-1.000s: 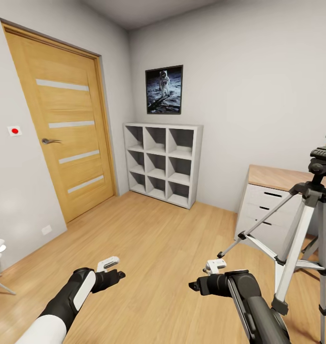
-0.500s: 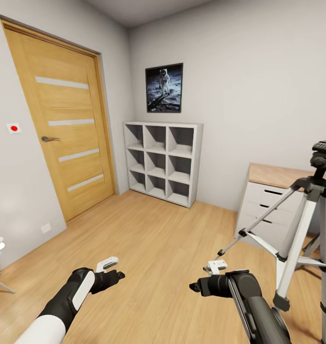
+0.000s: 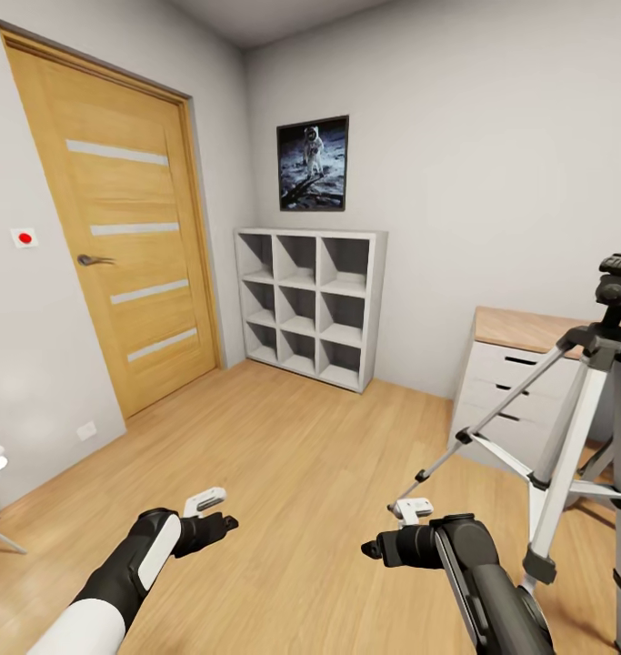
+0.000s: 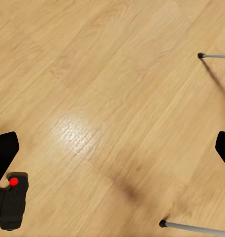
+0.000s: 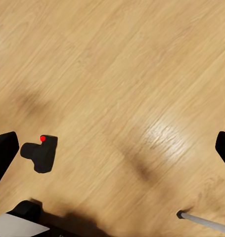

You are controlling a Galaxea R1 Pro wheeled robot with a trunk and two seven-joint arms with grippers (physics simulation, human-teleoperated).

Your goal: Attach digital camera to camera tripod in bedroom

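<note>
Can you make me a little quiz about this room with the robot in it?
1. True or false: the digital camera is already fixed on the camera tripod.
2. What hangs on the wall above the white cube shelves? A) a clock B) an astronaut picture C) a mirror
3. Fill in: the left end effector and the right end effector are both ____.

Key: 1. False, it lies on the wood floor. 2. B. 3. open.
</note>
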